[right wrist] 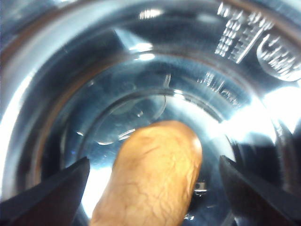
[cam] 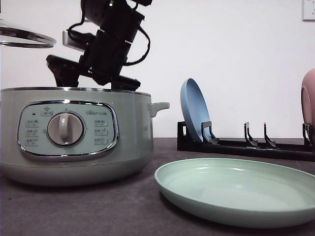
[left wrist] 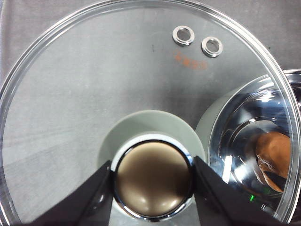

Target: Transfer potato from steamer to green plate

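Glass lid (left wrist: 117, 84) is held aside by its knob (left wrist: 153, 178), clamped in the left gripper (left wrist: 153, 188), so the right gripper (right wrist: 153, 188) (fingers spread, empty) can straddle the potato (right wrist: 155, 176) lying in the steamer (cam: 74, 137).

steamer (cam: 74, 140) left | green plate (cam: 236, 189) right; arm (cam: 106, 42) above steamer

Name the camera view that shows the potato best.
The right wrist view: the potato lies large and close on the steamer's shiny floor, between the open jaws. The left wrist view catches part of it through the held glass lid. The front view gives the steamer wall.
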{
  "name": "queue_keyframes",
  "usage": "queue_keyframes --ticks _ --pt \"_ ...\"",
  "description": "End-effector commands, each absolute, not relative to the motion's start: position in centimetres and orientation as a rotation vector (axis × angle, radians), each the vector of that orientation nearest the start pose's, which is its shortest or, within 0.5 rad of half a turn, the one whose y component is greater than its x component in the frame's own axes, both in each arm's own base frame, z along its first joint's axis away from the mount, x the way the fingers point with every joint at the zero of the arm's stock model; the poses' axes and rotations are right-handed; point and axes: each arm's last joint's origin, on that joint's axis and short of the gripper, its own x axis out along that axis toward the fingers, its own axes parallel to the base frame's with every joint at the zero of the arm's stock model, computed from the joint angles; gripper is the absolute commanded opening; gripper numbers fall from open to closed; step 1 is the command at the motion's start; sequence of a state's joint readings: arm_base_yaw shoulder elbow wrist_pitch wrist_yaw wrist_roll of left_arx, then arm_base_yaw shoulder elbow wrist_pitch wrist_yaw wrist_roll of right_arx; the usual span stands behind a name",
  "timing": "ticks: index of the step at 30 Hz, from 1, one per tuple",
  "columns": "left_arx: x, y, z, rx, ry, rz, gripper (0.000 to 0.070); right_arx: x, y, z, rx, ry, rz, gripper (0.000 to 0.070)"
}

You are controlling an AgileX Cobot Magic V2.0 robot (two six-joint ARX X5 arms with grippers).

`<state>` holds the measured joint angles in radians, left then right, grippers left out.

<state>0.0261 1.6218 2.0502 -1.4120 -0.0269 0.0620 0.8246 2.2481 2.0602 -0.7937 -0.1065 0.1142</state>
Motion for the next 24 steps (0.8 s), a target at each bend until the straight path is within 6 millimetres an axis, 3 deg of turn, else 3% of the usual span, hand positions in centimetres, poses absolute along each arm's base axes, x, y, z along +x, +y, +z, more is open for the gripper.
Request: queue_keyframes --ticks 1,7,9,12,15,20,24 --pt "27.8 0.8 45.7 0.059 0.919 0.02 0.0 33.1 37.3 23.2 -0.249 1.01 0.794 0.0554" --pt "27.8 0.8 45.7 0.059 0.918 0.02 0.0 33.1 37.6 22.2 -0.248 1.038 0.789 0.0524" --pt "27.8 0.8 45.7 0.059 0.918 0.02 0.0 33.1 37.6 22.1 -0.251 1.038 0.785 0.0444" --pt "27.8 0.8 45.7 0.059 0.918 0.019 0.0 33.1 37.6 22.1 -0.251 1.038 0.786 0.0257" --pt "27.8 0.8 45.7 0.059 0.917 0.019 0.0 33.1 37.5 22.4 -0.25 1.038 0.785 0.0154" --pt "27.8 0.8 45.7 0.059 0.917 0.02 0.0 32.9 36.9 24.3 -0.243 1.0 0.796 0.0123" --pt "27.8 0.8 45.7 0.059 0.917 0.02 0.0 32.3 35.9 27.5 -0.235 0.932 0.815 0.0088"
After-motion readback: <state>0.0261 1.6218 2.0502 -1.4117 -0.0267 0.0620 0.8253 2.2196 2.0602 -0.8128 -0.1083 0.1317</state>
